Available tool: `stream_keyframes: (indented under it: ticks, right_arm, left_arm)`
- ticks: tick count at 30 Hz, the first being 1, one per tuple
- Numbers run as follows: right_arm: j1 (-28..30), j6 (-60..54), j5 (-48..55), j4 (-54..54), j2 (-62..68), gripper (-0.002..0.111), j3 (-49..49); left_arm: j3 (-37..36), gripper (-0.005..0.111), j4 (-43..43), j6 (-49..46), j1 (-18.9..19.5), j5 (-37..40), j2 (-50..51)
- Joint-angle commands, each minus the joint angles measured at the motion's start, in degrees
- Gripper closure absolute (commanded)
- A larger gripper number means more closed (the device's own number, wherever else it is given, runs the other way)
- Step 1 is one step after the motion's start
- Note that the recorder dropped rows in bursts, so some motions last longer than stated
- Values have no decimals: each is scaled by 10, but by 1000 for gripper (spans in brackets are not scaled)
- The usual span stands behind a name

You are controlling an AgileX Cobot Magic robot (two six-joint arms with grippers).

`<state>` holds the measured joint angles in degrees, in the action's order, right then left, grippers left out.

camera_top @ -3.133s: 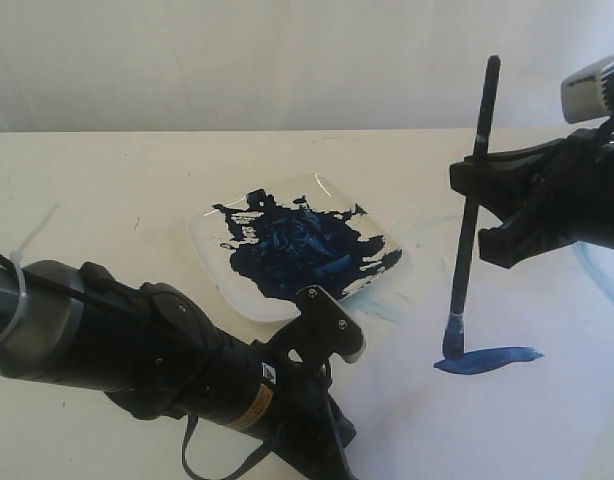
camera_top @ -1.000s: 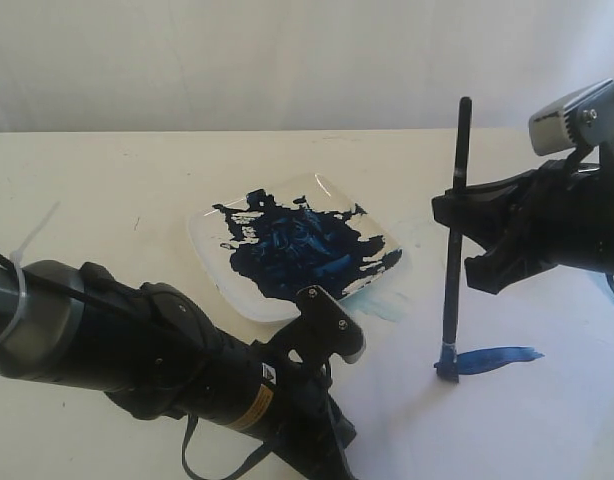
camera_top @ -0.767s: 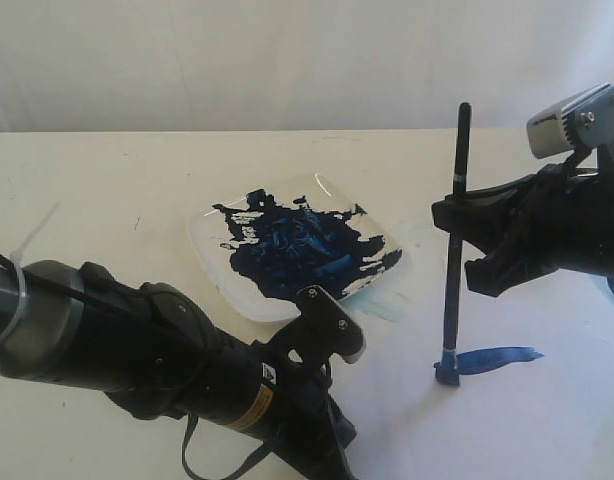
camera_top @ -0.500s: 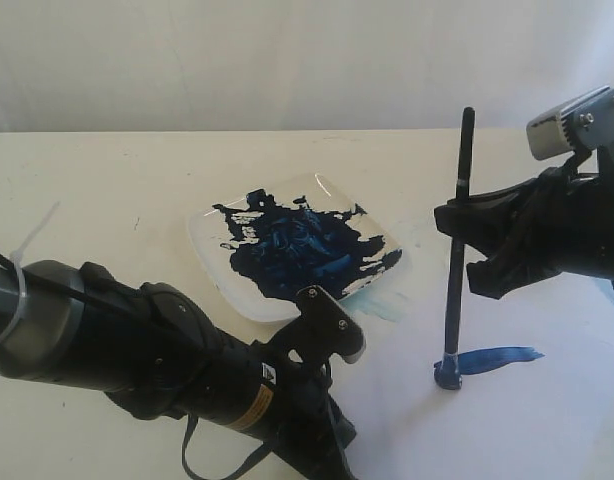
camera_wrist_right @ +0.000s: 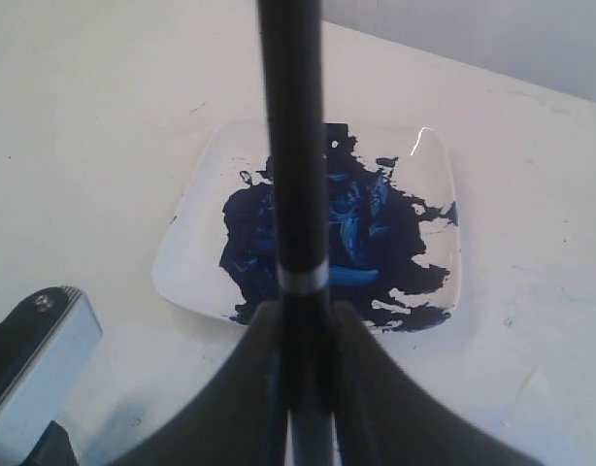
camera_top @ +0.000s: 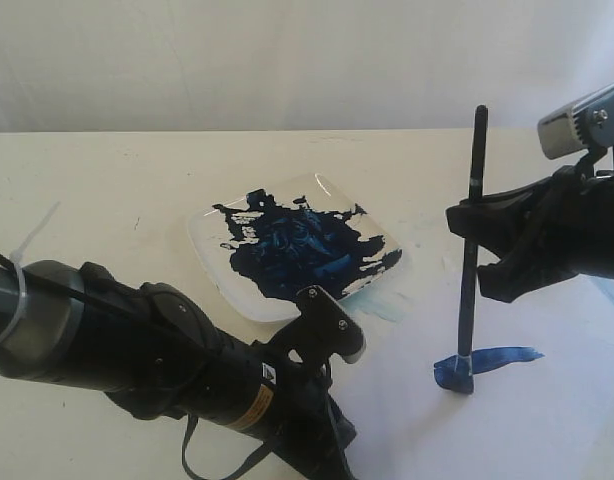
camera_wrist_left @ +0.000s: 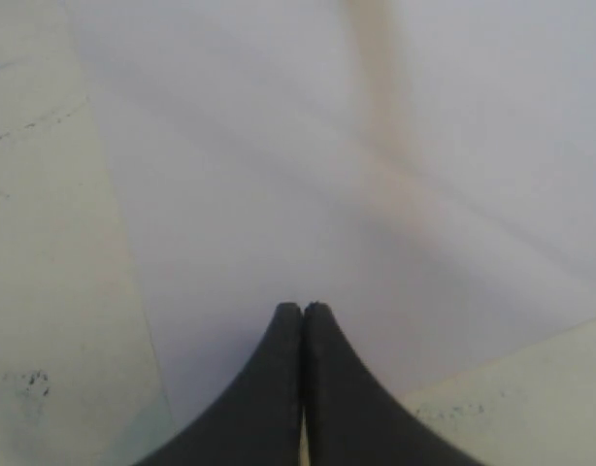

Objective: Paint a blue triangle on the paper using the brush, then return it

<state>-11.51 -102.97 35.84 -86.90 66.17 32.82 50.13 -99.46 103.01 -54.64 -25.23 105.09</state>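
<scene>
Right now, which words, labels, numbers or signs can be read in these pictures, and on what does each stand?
The yellow label on the left arm: print too blurred to read.
The small white sticker beside it: a dark mark, not readable.
The plate, paper and brush: no text visible.

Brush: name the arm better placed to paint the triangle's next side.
Right. The right gripper is shut on the brush, bristles down on the paper at the blue stroke's end. The left gripper is shut, empty, over bare paper.
</scene>
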Motion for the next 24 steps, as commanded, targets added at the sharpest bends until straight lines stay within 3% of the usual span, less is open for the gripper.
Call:
stream_keyframes:
  ticks: [1, 9, 24]
  right_arm:
    - [-1, -41, 5, -30, -4, 108, -2]
    - [-1, -137, 5, -130, -4, 108, -1]
    - [-1, -142, 23, -130, 40, 108, -1]
  left_arm:
    - [-4, 107, -5, 1, 0, 2, -1]
    - [-4, 107, -5, 1, 0, 3, -1]
    - [-4, 107, -5, 1, 0, 7, -1]
